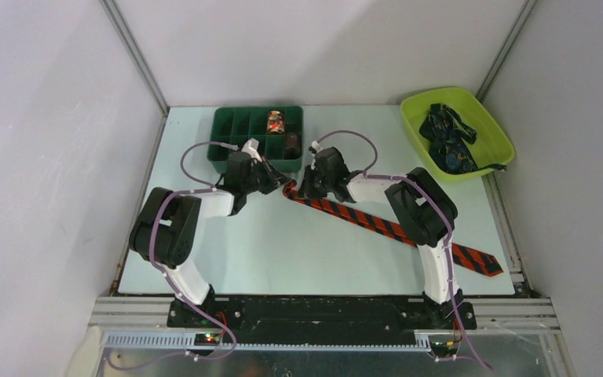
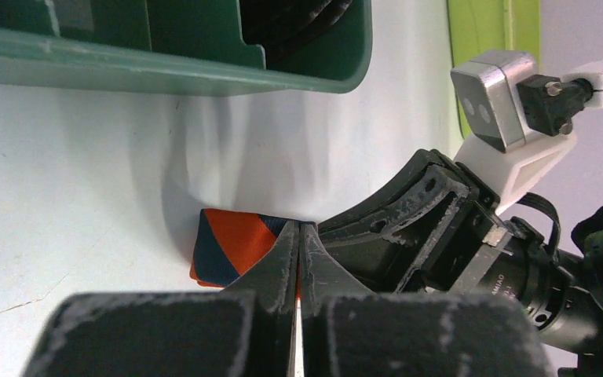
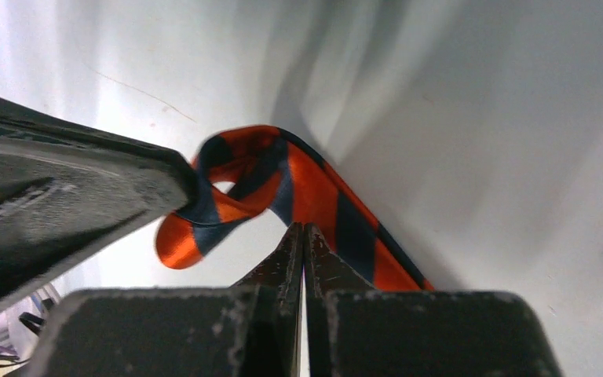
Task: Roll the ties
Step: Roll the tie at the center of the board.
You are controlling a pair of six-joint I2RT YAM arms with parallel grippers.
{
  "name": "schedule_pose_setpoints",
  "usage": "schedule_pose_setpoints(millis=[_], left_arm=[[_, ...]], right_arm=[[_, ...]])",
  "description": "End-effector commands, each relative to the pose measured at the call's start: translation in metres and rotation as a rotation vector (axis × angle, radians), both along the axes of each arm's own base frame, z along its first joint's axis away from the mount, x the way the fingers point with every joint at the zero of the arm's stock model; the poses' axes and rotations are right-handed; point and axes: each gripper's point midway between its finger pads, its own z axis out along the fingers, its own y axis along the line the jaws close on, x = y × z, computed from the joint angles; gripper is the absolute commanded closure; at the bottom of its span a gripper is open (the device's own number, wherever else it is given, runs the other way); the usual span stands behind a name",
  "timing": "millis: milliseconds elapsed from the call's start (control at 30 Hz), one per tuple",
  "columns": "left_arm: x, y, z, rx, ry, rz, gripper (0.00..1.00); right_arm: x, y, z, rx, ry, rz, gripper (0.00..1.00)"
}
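The red-orange tie with black stripes (image 1: 377,224) lies as a flat diagonal strip from mid-table to the near right corner. Its far end is folded over into a small loop (image 3: 228,196). My left gripper (image 1: 281,182) is shut on that folded end (image 2: 232,245); a sliver of orange shows between its jaws (image 2: 299,228). My right gripper (image 1: 298,188) is shut, its tips (image 3: 305,228) against the edge of the strip just behind the loop. Whether it pinches fabric I cannot tell. Dark navy ties (image 1: 447,137) lie heaped in a lime bin.
A dark green compartment tray (image 1: 235,126) stands just behind both grippers and holds two small rolls (image 1: 275,122); its wall is close in the left wrist view (image 2: 165,71). The lime bin (image 1: 495,133) is at the far right. Grey walls enclose the table.
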Motion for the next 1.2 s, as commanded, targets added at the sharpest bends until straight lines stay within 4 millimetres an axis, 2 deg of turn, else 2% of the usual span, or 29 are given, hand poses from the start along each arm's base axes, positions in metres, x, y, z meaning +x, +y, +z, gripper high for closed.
schedule_pose_setpoints(millis=[0,100,167,367,1167], left_arm=[[0.002,-0.011,0.008,-0.025,-0.030,-0.029,1.00],[0.001,-0.013,0.006,-0.024,-0.029,-0.033,1.00],[0.001,-0.015,0.006,-0.024,-0.030,-0.038,1.00],[-0.002,-0.018,0.003,-0.013,-0.025,-0.051,1.00],[-0.005,-0.039,-0.020,0.024,0.013,-0.083,1.00]], right_arm=[[0.016,-0.010,0.038,0.056,-0.092,-0.053,1.00],[0.017,-0.022,0.043,0.026,-0.119,-0.081,1.00],[0.017,-0.029,0.055,0.017,-0.150,-0.095,1.00],[0.015,-0.044,0.071,-0.014,-0.200,-0.118,1.00],[0.008,-0.045,0.067,-0.012,-0.167,-0.103,1.00]])
